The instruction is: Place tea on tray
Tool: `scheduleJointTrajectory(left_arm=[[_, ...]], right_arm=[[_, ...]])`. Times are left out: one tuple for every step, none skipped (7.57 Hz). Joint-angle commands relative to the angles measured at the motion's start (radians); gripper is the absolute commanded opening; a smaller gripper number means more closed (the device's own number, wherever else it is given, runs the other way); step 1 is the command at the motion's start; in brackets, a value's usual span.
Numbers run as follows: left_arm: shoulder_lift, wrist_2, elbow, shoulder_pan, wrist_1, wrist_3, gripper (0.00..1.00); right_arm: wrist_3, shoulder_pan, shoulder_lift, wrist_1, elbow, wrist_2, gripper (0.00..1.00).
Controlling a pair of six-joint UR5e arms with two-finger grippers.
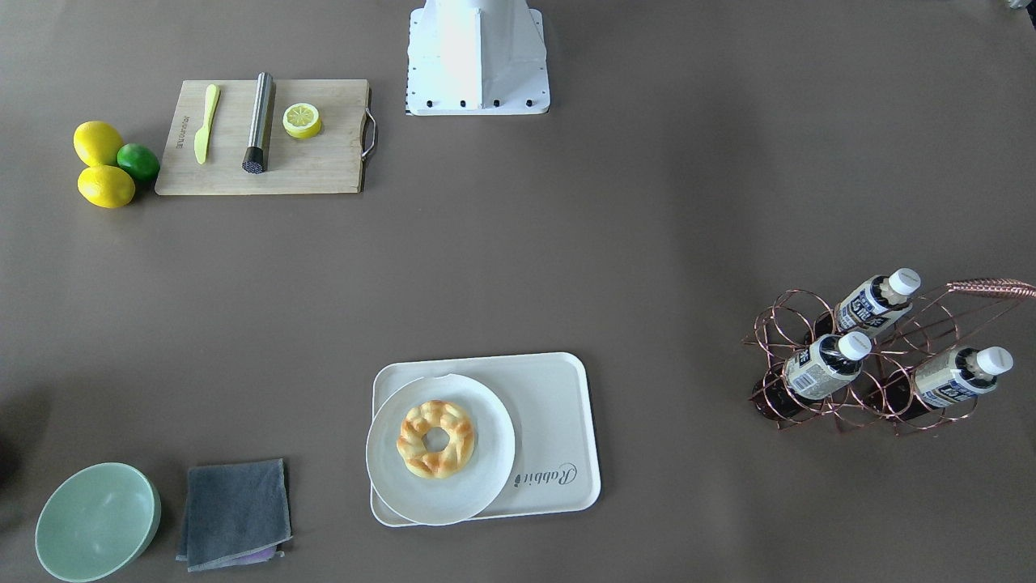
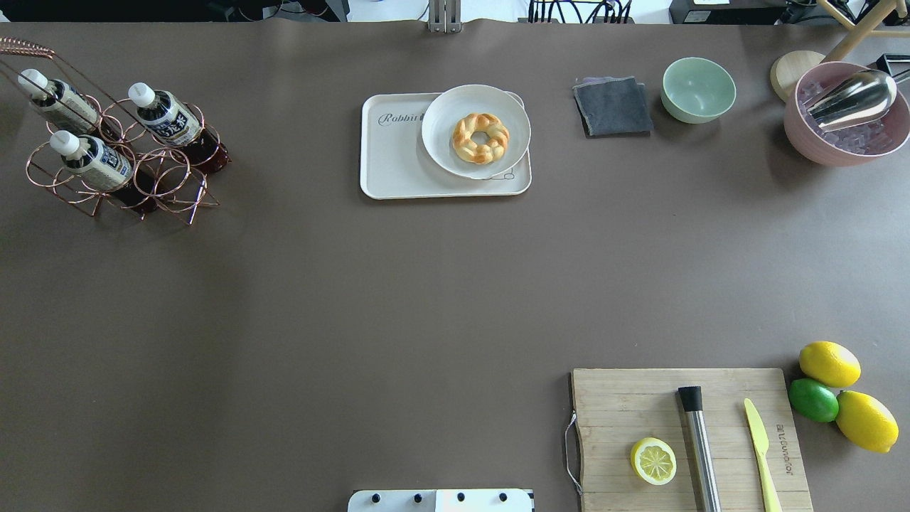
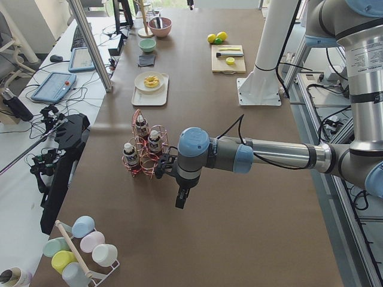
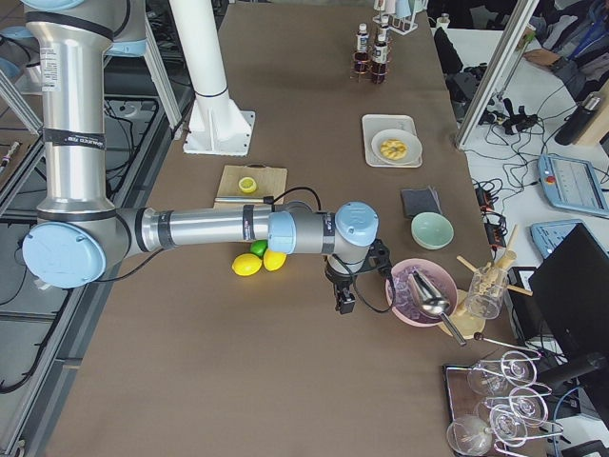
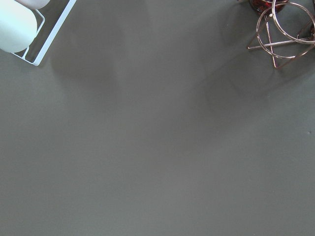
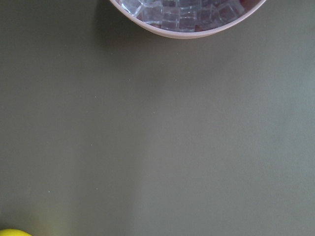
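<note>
Three tea bottles stand tilted in a copper wire rack [image 1: 842, 389] at the table's left end: one [image 1: 878, 301], one [image 1: 825, 366] and one [image 1: 959, 377]; they also show from overhead [image 2: 92, 158]. The cream tray [image 1: 554, 405] marked "Rabbit" lies at the far middle [image 2: 391, 160], with a white plate [image 1: 486, 478] and a pastry ring [image 1: 435, 438] on its one half. My left gripper [image 3: 181, 200] hangs over bare table near the rack [image 3: 143, 158]. My right gripper [image 4: 343, 301] hangs beside the pink bowl [image 4: 419, 290]. I cannot tell whether either is open or shut.
A cutting board [image 2: 640, 398] holds a lemon half [image 2: 653, 461], a steel muddler [image 2: 699, 448] and a yellow knife [image 2: 761, 455]. Two lemons and a lime [image 2: 814, 400] lie beside it. A green bowl [image 2: 699, 89], a grey cloth [image 2: 613, 107] and an ice bowl [image 2: 846, 142] stand far right.
</note>
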Motion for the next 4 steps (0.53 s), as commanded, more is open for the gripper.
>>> scheduleJointTrajectory(left_arm=[[0.002, -0.001, -0.004, 0.000, 0.000, 0.000, 0.98], [0.002, -0.002, -0.004, 0.000, -0.003, -0.002, 0.97], [-0.001, -0.004, -0.014, 0.000, -0.003, -0.012, 0.97], [-0.017, -0.004, -0.055, 0.011, -0.009, -0.158, 0.96]], right_arm=[[0.000, 0.000, 0.002, 0.000, -0.006, -0.011, 1.00], [0.001, 0.001, 0.000, 0.000, -0.008, -0.012, 1.00], [0.006, 0.001, -0.001, 0.000, -0.002, -0.012, 1.00], [0.006, 0.001, 0.000, 0.000, -0.001, -0.014, 1.00]])
